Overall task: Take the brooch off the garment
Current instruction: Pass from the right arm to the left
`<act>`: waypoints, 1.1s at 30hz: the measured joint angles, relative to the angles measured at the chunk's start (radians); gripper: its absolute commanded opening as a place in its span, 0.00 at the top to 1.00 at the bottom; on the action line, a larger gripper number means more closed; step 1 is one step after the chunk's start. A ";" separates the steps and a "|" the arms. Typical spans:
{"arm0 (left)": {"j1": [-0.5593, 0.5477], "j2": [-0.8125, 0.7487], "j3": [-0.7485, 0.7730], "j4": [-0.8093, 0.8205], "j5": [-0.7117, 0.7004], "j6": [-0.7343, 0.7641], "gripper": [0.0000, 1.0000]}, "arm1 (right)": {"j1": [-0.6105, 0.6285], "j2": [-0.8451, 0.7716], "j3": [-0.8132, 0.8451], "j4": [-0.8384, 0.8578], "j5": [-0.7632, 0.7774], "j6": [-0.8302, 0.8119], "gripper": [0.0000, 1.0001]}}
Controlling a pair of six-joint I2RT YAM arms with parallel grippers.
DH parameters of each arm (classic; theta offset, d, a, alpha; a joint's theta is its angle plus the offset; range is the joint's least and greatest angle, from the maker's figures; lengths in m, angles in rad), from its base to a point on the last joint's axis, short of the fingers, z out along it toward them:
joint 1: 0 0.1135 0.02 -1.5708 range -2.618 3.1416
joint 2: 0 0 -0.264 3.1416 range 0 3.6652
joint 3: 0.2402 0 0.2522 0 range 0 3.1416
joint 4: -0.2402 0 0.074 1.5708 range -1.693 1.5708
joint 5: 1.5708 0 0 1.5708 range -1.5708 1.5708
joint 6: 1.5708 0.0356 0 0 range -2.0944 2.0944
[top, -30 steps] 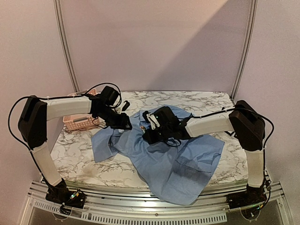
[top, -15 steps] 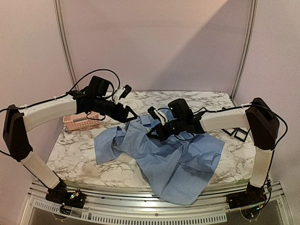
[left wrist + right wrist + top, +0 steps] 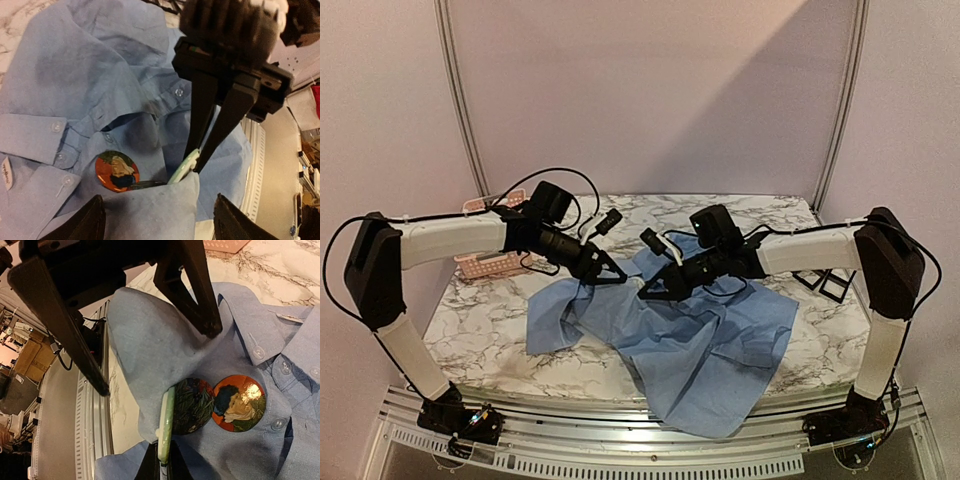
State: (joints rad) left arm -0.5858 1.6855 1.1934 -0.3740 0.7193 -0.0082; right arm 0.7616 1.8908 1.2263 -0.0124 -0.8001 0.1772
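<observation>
1. Top external camera looked down from behind the bases, distant, over the whole table (image 3: 485, 330).
2. Left wrist camera hung close above the garment (image 3: 100, 65), facing the right gripper (image 3: 194, 164).
3. Right wrist camera faced the left gripper (image 3: 157, 360); both shared the orange brooch (image 3: 239, 402) and green-rimmed brooch (image 3: 166, 425).

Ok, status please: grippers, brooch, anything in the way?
Left gripper open over shirt. Right gripper shut on pale-rimmed brooch. Orange brooch on shirt by the buttons. Nothing in the way.
</observation>
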 measured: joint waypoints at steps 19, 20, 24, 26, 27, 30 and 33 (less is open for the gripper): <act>-0.054 0.065 0.018 -0.050 0.081 0.032 0.65 | -0.006 0.000 0.011 -0.105 -0.122 -0.052 1.00; -0.054 0.066 0.018 -0.050 0.085 0.028 0.67 | -0.006 0.000 0.011 -0.107 -0.126 -0.052 1.00; -0.054 0.071 0.018 -0.046 0.113 0.017 0.77 | -0.006 0.000 0.011 -0.108 -0.142 -0.052 1.00; -0.055 0.076 0.019 -0.044 0.131 0.015 0.81 | -0.006 0.000 0.011 -0.108 -0.146 -0.051 1.00; -0.056 0.079 0.019 -0.043 0.138 0.012 0.81 | -0.007 0.000 0.011 -0.108 -0.148 -0.051 1.00; -0.056 0.083 0.021 -0.042 0.154 0.010 0.89 | -0.010 0.000 0.011 -0.108 -0.152 -0.051 1.00; -0.056 0.083 0.022 -0.043 0.165 0.012 0.98 | -0.010 0.000 0.011 -0.108 -0.154 -0.047 1.00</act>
State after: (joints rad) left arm -0.6418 1.7687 1.2152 -0.4168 0.8841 0.0036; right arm 0.7513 1.8908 1.2369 -0.1207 -0.9539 0.1299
